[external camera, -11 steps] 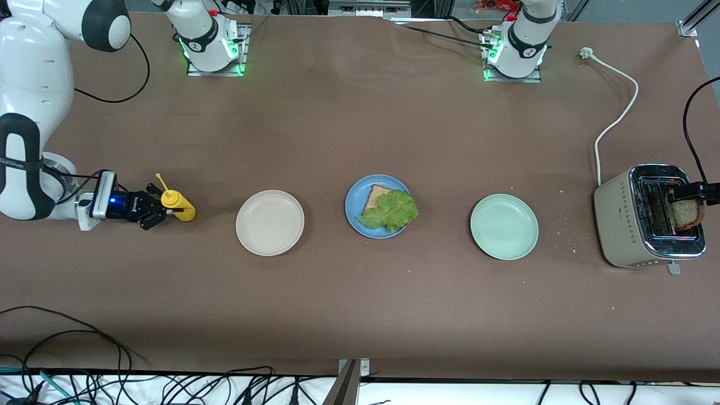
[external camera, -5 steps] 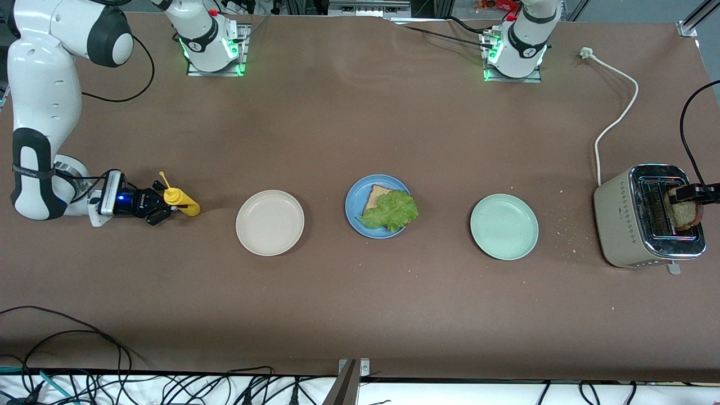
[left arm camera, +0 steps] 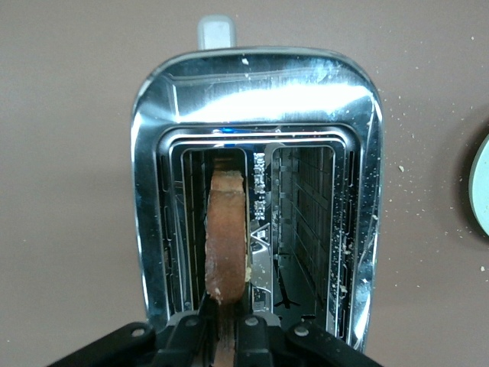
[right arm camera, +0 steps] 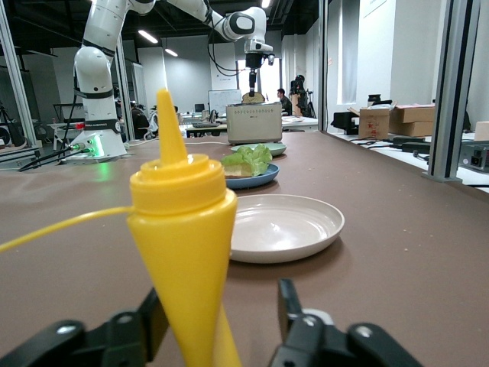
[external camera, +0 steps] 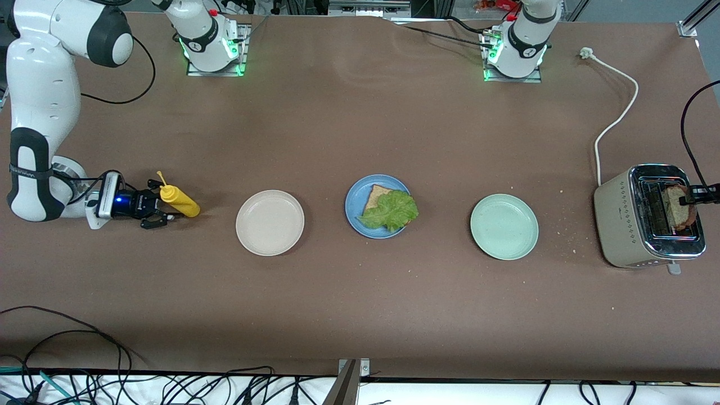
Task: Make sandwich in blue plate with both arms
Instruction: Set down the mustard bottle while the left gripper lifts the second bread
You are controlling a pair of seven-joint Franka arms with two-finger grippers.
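**Second slice gripped at the toaster; sandwich half built**

While the blue plate (external camera: 377, 206) sits mid-table, between the cream plate (external camera: 270, 223) and the mint-green plate (external camera: 504, 226), you have only part of a sandwich on it: one toasted bread slice (external camera: 375, 196) with a ruffled lettuce leaf (external camera: 390, 211) lying on top.

The top slice is not there yet. It stands on edge in one slot of the toaster (external camera: 648, 224), at the left arm's end of the table. Your left gripper (left arm camera: 226, 330) is over that slot with its fingers clamped on the toast slice (left arm camera: 226, 233). My read: lifting it out, carrying it to the blue plate and laying it on the lettuce is what remains.

Your right gripper (external camera: 153, 211) is low at the right arm's end of the table, fingers apart, with the yellow squeeze bottle (right arm camera: 186, 252) standing between them and no grip visible. Whether sauce went on the leaf, I cannot tell.

Count:
- plates: three (cream, blue, mint-green)
- bread slices: two (one plated, one in the toaster)
- lettuce leaves: one
- squeeze bottles: one
- toasters: one, its cord lying unplugged on the table
- arms: two
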